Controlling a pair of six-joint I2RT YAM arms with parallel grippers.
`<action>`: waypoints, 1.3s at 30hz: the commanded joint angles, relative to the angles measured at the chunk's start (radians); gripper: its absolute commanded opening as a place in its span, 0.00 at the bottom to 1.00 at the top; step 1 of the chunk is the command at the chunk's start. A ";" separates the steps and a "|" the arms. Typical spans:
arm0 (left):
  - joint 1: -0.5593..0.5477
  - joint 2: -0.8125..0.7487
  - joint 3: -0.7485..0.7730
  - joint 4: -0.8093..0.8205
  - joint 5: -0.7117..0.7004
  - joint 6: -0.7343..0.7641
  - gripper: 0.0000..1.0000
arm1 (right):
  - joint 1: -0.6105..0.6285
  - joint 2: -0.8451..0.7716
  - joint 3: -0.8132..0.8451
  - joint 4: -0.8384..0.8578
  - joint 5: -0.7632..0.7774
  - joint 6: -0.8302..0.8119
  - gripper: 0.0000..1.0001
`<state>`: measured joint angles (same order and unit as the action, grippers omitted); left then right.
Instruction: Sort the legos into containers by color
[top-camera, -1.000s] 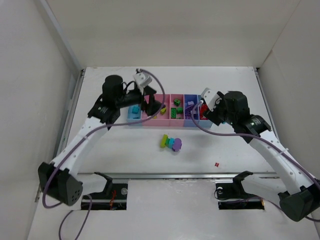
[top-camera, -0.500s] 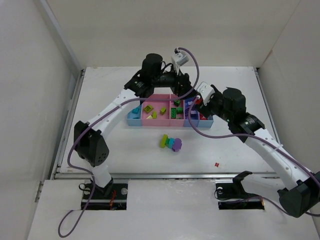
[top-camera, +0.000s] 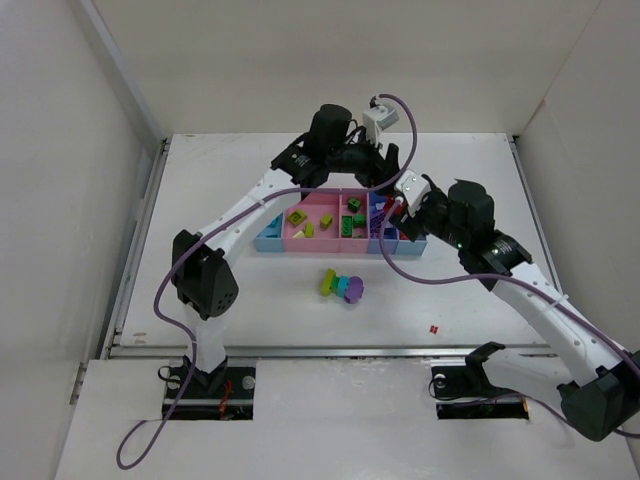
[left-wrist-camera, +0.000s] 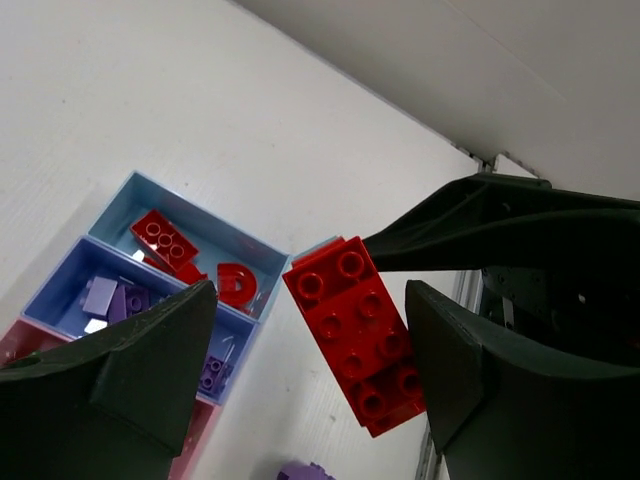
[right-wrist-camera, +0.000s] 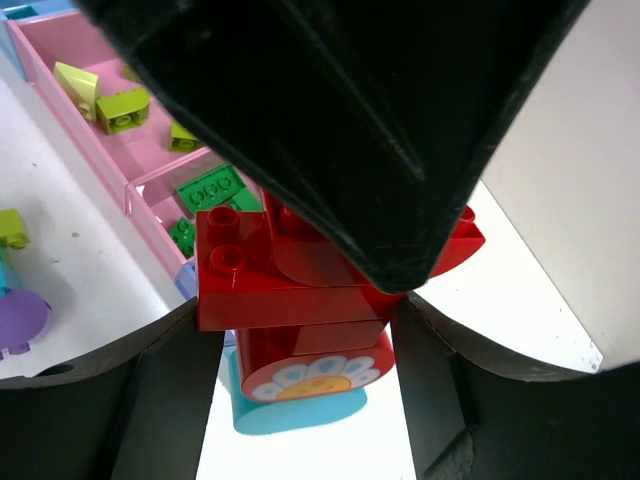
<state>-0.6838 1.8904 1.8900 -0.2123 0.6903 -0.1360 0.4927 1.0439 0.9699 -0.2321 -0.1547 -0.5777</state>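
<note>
From above, the left gripper (top-camera: 387, 167) is hovering past the far side of the containers (top-camera: 300, 247), and the right gripper (top-camera: 397, 213) is hanging over their right end. Loose legos (top-camera: 341, 287) are lying on the table (top-camera: 250, 290).

In the left wrist view its jaws are standing wide, gripping nothing. The red lego stack (left-wrist-camera: 355, 335) is showing between them, clear of the left finger (left-wrist-camera: 150, 370), above the light blue end bin (left-wrist-camera: 262, 262).

In the right wrist view, that claw's half-spread fingers (right-wrist-camera: 150, 390) are clamping the stack's sides.
</note>
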 joint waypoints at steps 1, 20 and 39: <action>-0.008 -0.007 0.055 -0.105 -0.029 0.056 0.72 | 0.009 0.001 0.018 0.079 0.026 -0.004 0.00; -0.019 0.033 0.084 -0.167 0.049 0.075 0.00 | 0.009 0.005 0.021 0.079 0.040 -0.013 0.00; 0.018 -0.010 -0.008 -0.165 -0.070 0.162 0.16 | -0.029 -0.021 -0.066 -0.030 -0.005 0.025 0.34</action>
<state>-0.6827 1.9347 1.9003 -0.3752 0.6510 -0.0093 0.4763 1.0264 0.9001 -0.3000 -0.1303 -0.5819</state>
